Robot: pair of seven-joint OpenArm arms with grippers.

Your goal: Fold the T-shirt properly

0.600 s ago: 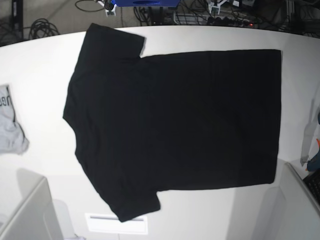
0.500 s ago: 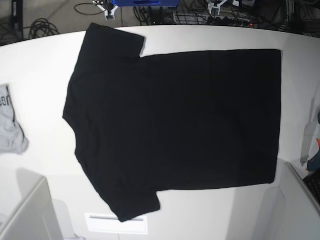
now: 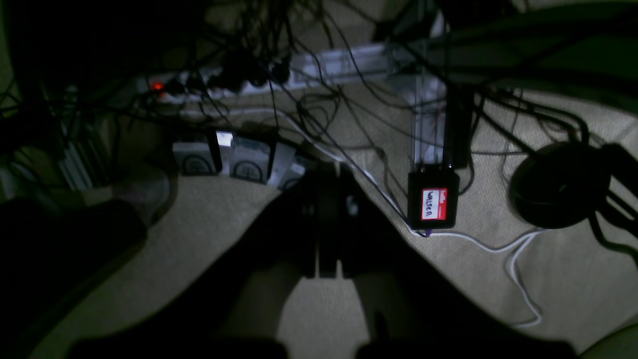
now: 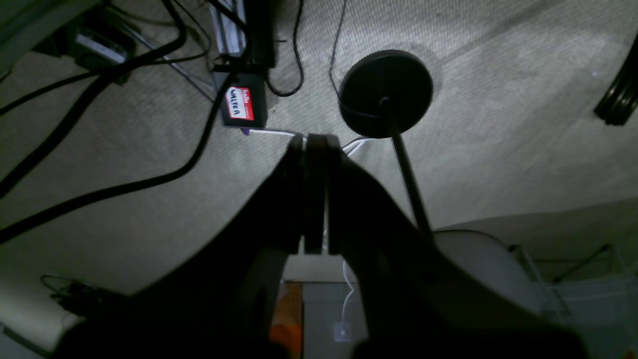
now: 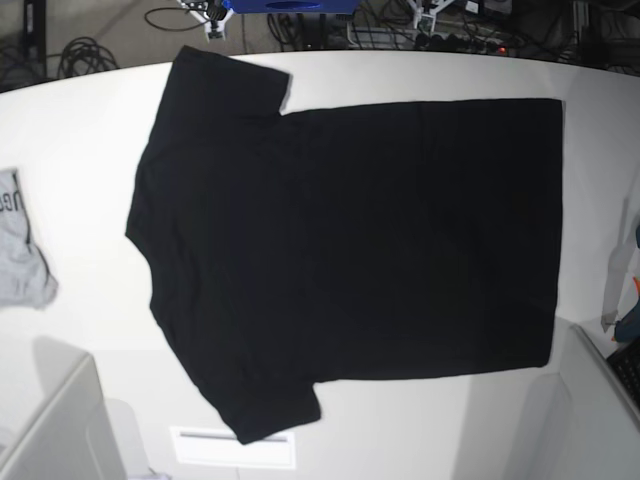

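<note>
1. Closest to each wrist camera, the grippers: the left gripper [image 3: 326, 219] has its jaws pressed together with nothing between them; the right gripper [image 4: 315, 194] is likewise closed and empty.
2. Beneath both grippers lies carpeted floor [image 4: 473, 124], not the work surface. Just beyond the left gripper sits a black box with a red name label [image 3: 432, 203] amid tangled cables; farther off, a power strip [image 3: 219, 82]. Ahead of the right gripper stands a round black stand base [image 4: 386, 92].
3. Neither gripper appears in the base view; both arms are judged parked off the table [image 5: 80, 130].
4. The T-shirt [image 5: 350, 240] lies flat on the table, plain black side up, well apart from both grippers. Its long axis runs across the base view: collar and sleeves toward the right arm's side, hem toward the left arm's side.
5. Judgement: the right gripper is the nearer to the sleeves, the left to the hem. Folding has not begun; each must first travel up and over the table edge.
6. A small grey garment [image 5: 22, 255] rests at the table's margin on the right arm's side, clear of the T-shirt.
</note>
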